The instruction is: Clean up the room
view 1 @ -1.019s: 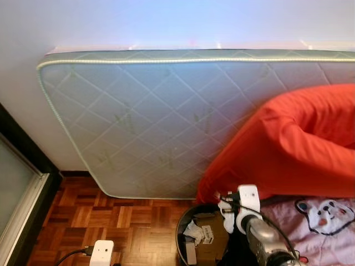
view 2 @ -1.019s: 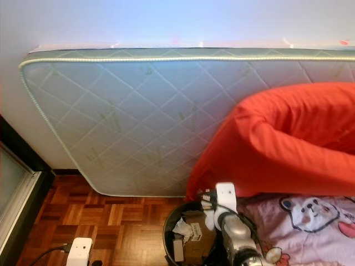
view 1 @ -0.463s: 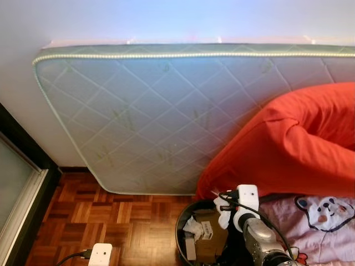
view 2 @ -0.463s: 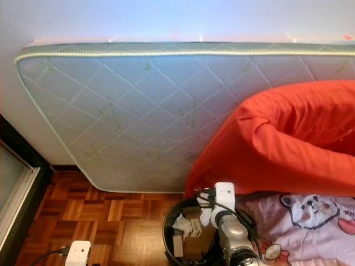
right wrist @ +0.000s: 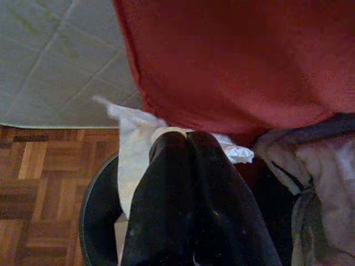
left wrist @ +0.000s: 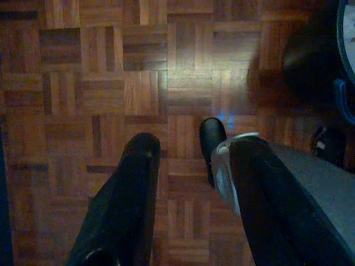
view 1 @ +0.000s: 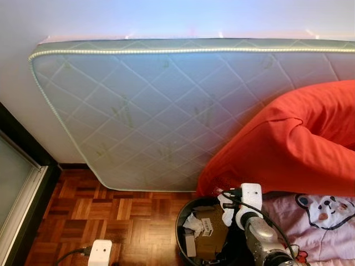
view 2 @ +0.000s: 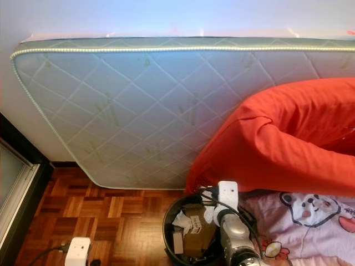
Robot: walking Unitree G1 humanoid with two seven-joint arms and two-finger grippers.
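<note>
Tissue (right wrist: 128, 145) pinched by right gripper (right wrist: 187, 143) above bin rim (right wrist: 89, 195); parquet (view 1: 133, 221) beside.

No text, label or number is legible on anything in view.

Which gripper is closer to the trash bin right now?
Right. The right gripper is over the trash bin, shut on a white tissue above its opening. The left gripper hangs open above bare parquet floor.
</note>
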